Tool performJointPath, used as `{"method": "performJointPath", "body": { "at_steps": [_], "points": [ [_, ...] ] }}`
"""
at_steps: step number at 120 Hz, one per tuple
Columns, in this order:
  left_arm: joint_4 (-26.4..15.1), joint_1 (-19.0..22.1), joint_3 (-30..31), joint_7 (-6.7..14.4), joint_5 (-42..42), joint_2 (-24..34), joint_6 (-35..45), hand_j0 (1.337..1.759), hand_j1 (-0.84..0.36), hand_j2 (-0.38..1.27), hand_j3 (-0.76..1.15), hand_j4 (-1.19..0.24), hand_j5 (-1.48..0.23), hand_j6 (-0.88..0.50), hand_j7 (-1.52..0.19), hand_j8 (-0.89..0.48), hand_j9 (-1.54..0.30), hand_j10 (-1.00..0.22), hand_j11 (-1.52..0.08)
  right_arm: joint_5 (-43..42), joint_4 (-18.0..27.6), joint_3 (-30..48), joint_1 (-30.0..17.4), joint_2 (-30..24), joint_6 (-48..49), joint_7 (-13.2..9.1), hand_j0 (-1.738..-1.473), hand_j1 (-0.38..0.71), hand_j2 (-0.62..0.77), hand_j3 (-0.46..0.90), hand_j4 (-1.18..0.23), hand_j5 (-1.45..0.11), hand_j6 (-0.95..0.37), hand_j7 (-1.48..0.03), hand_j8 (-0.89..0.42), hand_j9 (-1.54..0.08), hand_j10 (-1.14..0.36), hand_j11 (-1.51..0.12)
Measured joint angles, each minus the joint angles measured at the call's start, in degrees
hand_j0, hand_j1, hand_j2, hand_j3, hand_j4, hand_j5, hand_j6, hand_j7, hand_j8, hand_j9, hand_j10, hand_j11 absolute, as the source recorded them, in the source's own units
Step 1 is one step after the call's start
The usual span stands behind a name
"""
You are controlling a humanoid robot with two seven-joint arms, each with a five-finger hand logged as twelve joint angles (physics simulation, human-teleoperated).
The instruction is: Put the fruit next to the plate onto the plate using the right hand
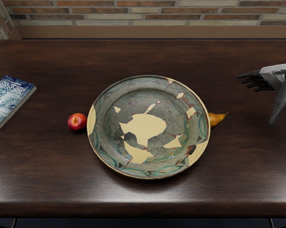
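A large round plate with a green, grey and cream pattern lies in the middle of the dark wooden table. A small red apple sits on the table just off the plate's left rim. An orange-yellow pear lies against the plate's right rim, partly hidden behind it. My right hand hovers at the right edge of the view, above and to the right of the pear, with its dark fingers spread and holding nothing. The left arm does not show.
A blue-and-white book lies near the table's left edge. A brick wall runs behind the table's far edge. Bare dark tabletop surrounds the plate.
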Motion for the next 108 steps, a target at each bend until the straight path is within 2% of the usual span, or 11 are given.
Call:
{"method": "performJointPath", "body": {
  "at_steps": [28,42,56,67,76,91,108],
  "points": [
    [0.0,0.0,0.0,0.0,0.0,0.0,0.0,1.658,0.33,0.00,0.00,-0.02,-0.02,-0.02,-0.02,-0.02,-0.02,-0.02,-0.02,0.1,0.6,0.0,1.2,0.2,0.0,-0.6,-1.658,-0.35,0.00,0.00,-0.01,0.00,-0.01,0.00,-0.01,0.00,0.00,0.00],
    [0.0,0.0,0.0,0.0,0.0,0.0,0.0,1.658,0.33,0.00,0.00,-0.02,-0.02,-0.02,-0.02,-0.02,-0.02,-0.02,-0.02,-0.2,1.4,0.2,3.5,2.1,0.0,-6.7,-1.658,-0.35,0.00,0.00,-0.01,0.00,-0.01,0.00,-0.01,0.00,0.00,0.00],
    [0.0,0.0,0.0,0.0,0.0,0.0,0.0,1.658,0.33,0.00,0.00,-0.02,-0.02,-0.02,-0.02,-0.02,-0.02,-0.02,-0.02,-5.5,8.5,0.0,3.6,3.1,-1.4,-9.2,-1.658,-0.35,0.00,0.00,-0.01,0.00,-0.01,0.00,-0.01,0.00,0.00,0.00],
    [0.0,0.0,0.0,0.0,0.0,0.0,0.0,1.658,0.33,0.00,0.00,-0.02,-0.02,-0.02,-0.02,-0.02,-0.02,-0.02,-0.02,-8.5,12.1,-0.2,2.7,3.7,-5.1,-9.9,-1.658,-0.35,0.00,0.00,-0.01,0.00,-0.01,0.00,-0.01,0.00,0.00,0.00],
    [0.0,0.0,0.0,0.0,0.0,0.0,0.0,1.658,0.33,0.00,0.00,-0.02,-0.02,-0.02,-0.02,-0.02,-0.02,-0.02,-0.02,-11.8,13.5,-0.3,0.3,6.2,-12.8,-10.1,-1.658,-0.35,0.00,0.00,-0.01,0.00,-0.01,0.00,-0.01,0.00,0.00,0.00],
    [0.0,0.0,0.0,0.0,0.0,0.0,0.0,1.658,0.33,0.00,0.00,-0.02,-0.02,-0.02,-0.02,-0.02,-0.02,-0.02,-0.02,-18.3,14.1,-0.5,-4.2,11.8,-23.8,-10.3,-1.658,-0.35,0.00,0.00,-0.01,0.00,-0.01,0.00,-0.01,0.00,0.00,0.00],
    [0.0,0.0,0.0,0.0,0.0,0.0,0.0,1.658,0.33,0.00,0.00,-0.02,-0.02,-0.02,-0.02,-0.02,-0.02,-0.02,-0.02,-23.8,13.2,-0.8,-7.4,14.8,-28.2,-10.4,-1.658,-0.35,0.00,0.00,0.00,0.00,-0.01,0.00,-0.01,0.00,0.00,0.00]
  ]
}}
